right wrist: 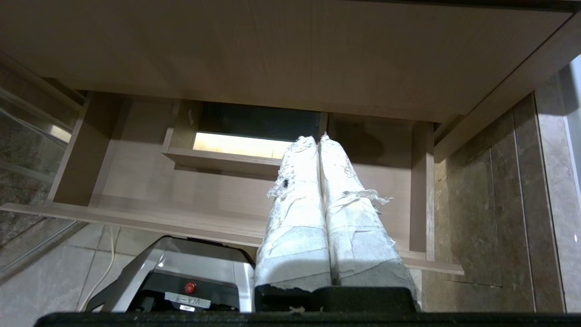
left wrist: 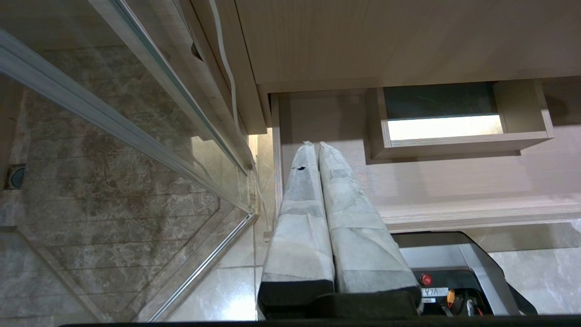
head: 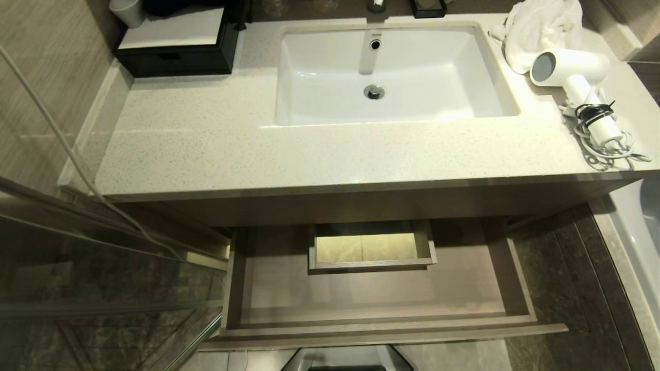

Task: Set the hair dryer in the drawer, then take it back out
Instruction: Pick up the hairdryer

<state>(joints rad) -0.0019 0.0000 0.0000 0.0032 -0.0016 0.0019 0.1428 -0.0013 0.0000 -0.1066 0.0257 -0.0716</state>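
Speckled counter (head: 216, 139): hair dryer (head: 572, 72), towel (head: 536, 31), black box (head: 175, 51).

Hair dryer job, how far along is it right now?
Done: the drawer stands pulled open below the counter, with nothing lying in it. In hand: nothing; the left gripper and right gripper are both shut and hold nothing, down by the drawer front. Left: the hair dryer lies on the counter beside the towel, so either it goes in next, or it is already back out.

A small dark brand mark on the sink (head: 309, 77) above its overflow hole is too small to read.
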